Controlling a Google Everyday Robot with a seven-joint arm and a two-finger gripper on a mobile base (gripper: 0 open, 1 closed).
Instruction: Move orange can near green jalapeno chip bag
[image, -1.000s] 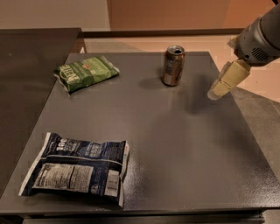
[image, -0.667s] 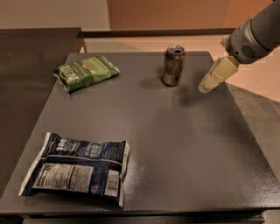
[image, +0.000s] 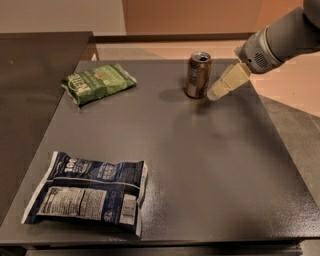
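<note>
gripper (image: 214, 93) next to orange can (image: 198, 75)

gripper hangs just right of the upright orange can, up near its top; open or closed, can't tell. green jalapeno chip bag (image: 98, 82) lies well left of it, beyond the can.

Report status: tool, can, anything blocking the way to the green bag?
Tool right of orange can, beside it, not around it. Can upright, far side of table. Green jalapeno chip bag to its left, nothing between them.
</note>
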